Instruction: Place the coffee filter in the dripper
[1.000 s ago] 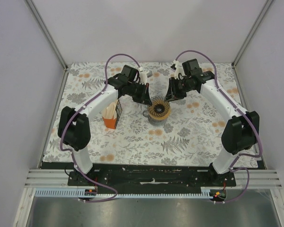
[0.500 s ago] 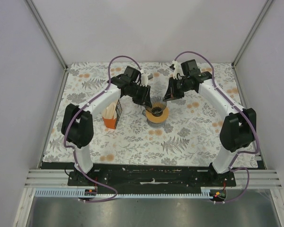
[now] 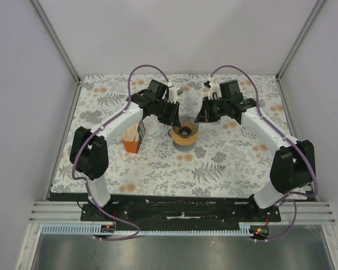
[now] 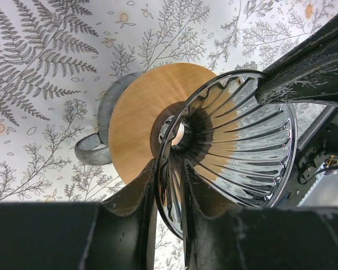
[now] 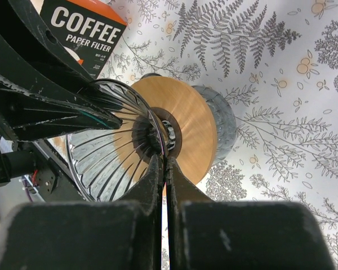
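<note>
Your smoky-grey, see-through ribbed plastic dripper (image 4: 242, 140) is mid-bench, nearer the far edge. Its narrow end goes through a round wooden collar (image 4: 136, 109) sitting on the clear glass jug with a handle (image 4: 93, 153).

Left jaws are clamped on the dripper's rim from the left-edge side. Right jaws are down to a slit, nipping the rim from the right-edge side.

The dripper's bowl shows bare ribs and the dark throat. I can't tell what's in the jug.

The cream-white paper coffee filter (image 3: 132, 130) pokes out of the open top of the orange carton marked "COFFEE PAPER FILTER" (image 5: 84, 28). I can't tell how many sheets it holds. The carton stands on the fern-print bench (image 3: 225, 163), near the dripper on its left-edge side, not touching it.
</note>
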`<state>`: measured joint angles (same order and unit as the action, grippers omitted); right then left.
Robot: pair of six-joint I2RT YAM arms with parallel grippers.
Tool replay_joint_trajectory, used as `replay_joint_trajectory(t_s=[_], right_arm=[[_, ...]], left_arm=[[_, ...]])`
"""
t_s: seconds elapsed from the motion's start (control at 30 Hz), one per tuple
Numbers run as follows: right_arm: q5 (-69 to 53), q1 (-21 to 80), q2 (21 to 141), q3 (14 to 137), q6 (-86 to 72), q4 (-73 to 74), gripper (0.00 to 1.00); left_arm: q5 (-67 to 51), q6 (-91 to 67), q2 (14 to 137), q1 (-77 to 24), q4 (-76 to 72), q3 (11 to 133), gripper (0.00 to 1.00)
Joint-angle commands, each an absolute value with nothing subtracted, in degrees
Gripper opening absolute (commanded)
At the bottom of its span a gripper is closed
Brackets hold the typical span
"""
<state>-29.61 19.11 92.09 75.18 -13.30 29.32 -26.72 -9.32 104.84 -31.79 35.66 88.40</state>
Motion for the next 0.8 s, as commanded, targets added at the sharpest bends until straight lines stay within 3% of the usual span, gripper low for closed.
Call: replay_joint_trajectory(t_s=[0.0, 0.17, 0.77], right_arm=[[-23.3, 20.3, 93.2, 71.4, -8.1, 25.8, 0.0], [-22.1, 21.8, 94.6, 71.2, -7.2, 26.0, 0.0], [-20.3, 23.0, 96.2, 60.3, -5.7, 18.9, 0.0]], left_arm=[[-25.4, -4.3, 103.2, -32.8, 34.4, 86.5, 0.09], [-25.6, -5.1, 105.1, -32.8, 33.7, 84.6, 0.02], [-21.9, -3.3, 105.2, -33.9, 30.7, 78.8, 0.02]])
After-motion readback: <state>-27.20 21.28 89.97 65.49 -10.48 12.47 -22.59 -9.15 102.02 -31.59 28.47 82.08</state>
